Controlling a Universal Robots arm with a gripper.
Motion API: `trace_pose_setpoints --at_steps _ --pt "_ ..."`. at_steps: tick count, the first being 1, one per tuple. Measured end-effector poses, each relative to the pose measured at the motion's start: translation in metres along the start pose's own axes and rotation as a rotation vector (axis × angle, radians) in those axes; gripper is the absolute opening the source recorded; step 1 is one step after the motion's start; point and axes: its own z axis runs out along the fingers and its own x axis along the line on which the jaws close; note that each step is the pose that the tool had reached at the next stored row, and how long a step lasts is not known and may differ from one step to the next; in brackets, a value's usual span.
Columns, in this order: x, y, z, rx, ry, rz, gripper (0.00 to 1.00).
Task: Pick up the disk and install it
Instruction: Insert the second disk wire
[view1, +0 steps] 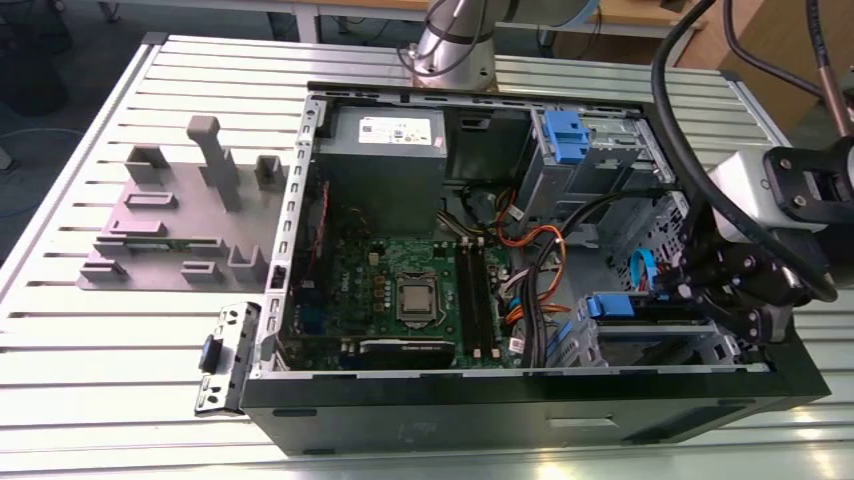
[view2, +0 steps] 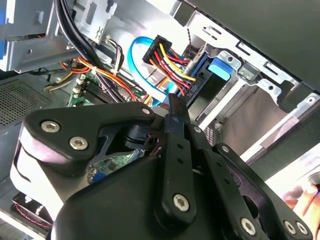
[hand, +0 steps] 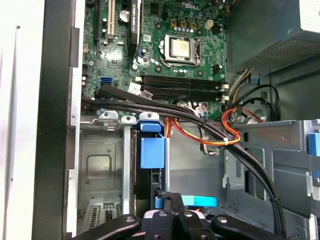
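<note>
From the exterior view's left: the case (view1: 287, 400), motherboard (view1: 400, 290), then the disk (view1: 627, 308) standing on edge in its bay at the right, long axis running level along the bay. The gripper (view1: 727, 285) hangs just beside it; its jaws are closed

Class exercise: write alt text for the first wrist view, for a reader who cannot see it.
A robot gripper hangs just above a blue-handled disk seated in a drive bay of an open computer case. Beyond lie the motherboard and bundled cables.
</note>
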Motion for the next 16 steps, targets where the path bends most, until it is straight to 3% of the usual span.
trace_pose_setpoints --at_steps 2,3,11,16 --pt "0.0001 -0.0003 0.0005 -0.0002 0.0097 0.001 0.10" --pt "0.0002 -0.0005 0.0008 -0.0007 0.0115 0.001 0.10" --pt "0.0021 -0.0028 0.0079 -0.0087 0.0121 0.003 0.10" --pt "0.0012 -0.0036 0.0052 -0.0089 0.0091 0.003 0.10"
